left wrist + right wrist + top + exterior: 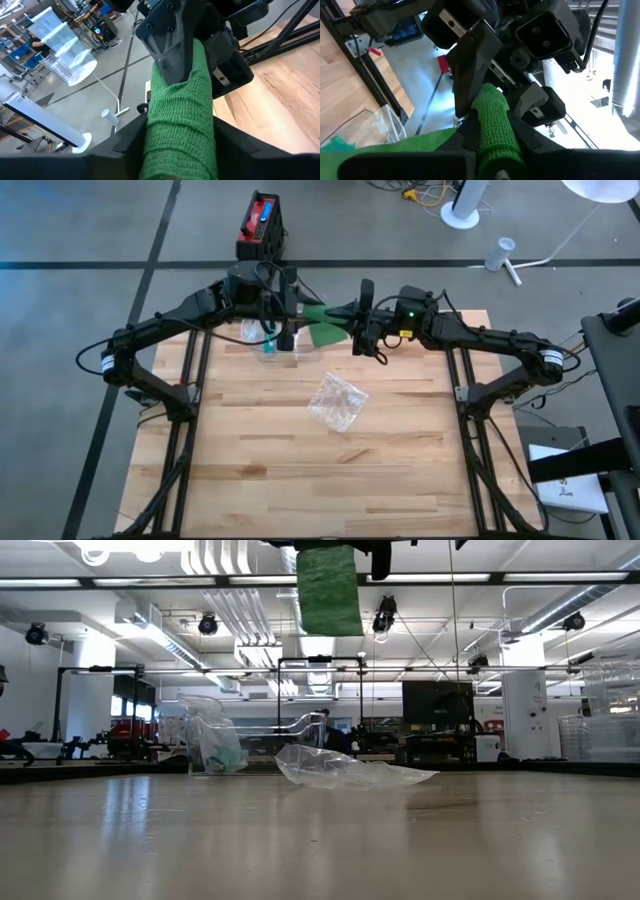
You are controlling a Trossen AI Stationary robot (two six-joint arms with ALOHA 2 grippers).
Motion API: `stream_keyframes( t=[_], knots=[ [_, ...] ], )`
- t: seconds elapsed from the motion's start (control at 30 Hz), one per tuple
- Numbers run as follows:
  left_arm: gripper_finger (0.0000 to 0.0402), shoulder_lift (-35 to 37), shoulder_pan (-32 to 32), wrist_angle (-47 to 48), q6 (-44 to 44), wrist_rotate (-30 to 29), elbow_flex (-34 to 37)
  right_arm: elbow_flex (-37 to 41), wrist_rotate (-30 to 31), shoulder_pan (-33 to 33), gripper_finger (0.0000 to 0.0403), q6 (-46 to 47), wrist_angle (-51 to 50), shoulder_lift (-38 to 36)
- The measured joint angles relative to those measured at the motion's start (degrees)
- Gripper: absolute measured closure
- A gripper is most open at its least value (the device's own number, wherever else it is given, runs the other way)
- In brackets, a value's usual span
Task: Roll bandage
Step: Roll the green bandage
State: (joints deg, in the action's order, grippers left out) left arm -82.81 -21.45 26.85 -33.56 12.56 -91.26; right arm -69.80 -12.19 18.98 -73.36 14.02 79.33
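1. Centrally, the green bandage (322,323) hung in the air between your two grippers, above the far edge of the wooden table (400,470); from the low view a loose flat tail of it dangled down from the top of the frame, well clear of the tabletop.

2. Your right gripper (362,315) was clamped narrowly on the rolled end of the bandage; its wrist view showed the tight green roll running out between its own fingers.

3. Your left gripper (286,308) met the same strip from the opposite side. Its wrist view showed the fabric passing between its fingers, but whether they were pinching or merely loosely around it you could not tell.

4. Beyond the bandage, a crumpled clear plastic wrapper (337,401) lay near the middle of the table, and a clear container (268,338) with something teal inside sat below the left arm, near the far edge.

5. Risks, as judged from this arrangement:
   - If the left fingers were slack, the strip could slip and the roll loosen, since tension keeps the turns tight.
   - The hanging tail could twist or fold, producing an uneven roll.
   - The two grippers stood very close, so a rotation could knock finger against finger.
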Motion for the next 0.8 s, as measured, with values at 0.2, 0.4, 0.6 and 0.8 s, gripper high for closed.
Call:
stream_keyframes(
  t=[0.2, 0.4, 0.6, 0.8],
  knots=[
    [0.0306, 0.0, 0.0, 0.2, -1.5, -0.6, 0.0, -0.1, 0.2, 0.0, 0.0328, 2.2, 0.0, 0.0],
    [0.035, 0.3, 0.1, 0.2, -5.0, -5.1, 0.0, -0.6, 0.8, 0.1, 0.0247, 27.1, 1.1, -0.3],
    [0.035, 0.3, 0.7, -0.7, -10.8, -7.8, 0.0, -5.4, -0.2, 2.3, 0.0185, 51.2, -4.0, -0.5],
    [0.035, 0.3, 2.4, -2.3, -15.3, -11.1, 0.1, -8.8, -4.2, 4.1, 0.0169, 61.3, -12.0, 2.2]
  ],
)
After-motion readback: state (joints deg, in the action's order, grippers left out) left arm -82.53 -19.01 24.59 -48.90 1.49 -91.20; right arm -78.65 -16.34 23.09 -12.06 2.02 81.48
